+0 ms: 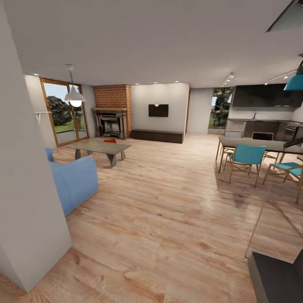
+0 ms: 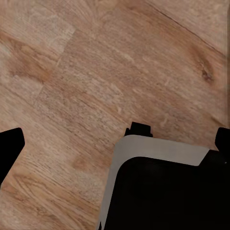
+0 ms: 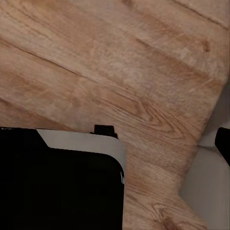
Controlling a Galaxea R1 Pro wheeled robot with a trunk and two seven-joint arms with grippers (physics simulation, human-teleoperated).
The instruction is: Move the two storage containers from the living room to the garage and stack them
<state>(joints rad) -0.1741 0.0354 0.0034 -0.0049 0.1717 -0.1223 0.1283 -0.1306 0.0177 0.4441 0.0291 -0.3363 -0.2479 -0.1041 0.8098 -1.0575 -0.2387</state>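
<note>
Ahead, living room [image 1: 126, 126]; underfoot, planks [image 2: 96, 72]

A: Where does the head view look from?
B: High up, beside a white wall [image 1: 29, 202], facing across the plank floor [image 1: 168, 219] to the far fireplace [image 1: 110, 122].
A: And the wrist views?
B: Both point down, close over the same floor [image 2: 96, 72] [image 3: 120, 62], each above a dark part of the robot's body [image 2: 167, 196] [image 3: 57, 187].
</note>
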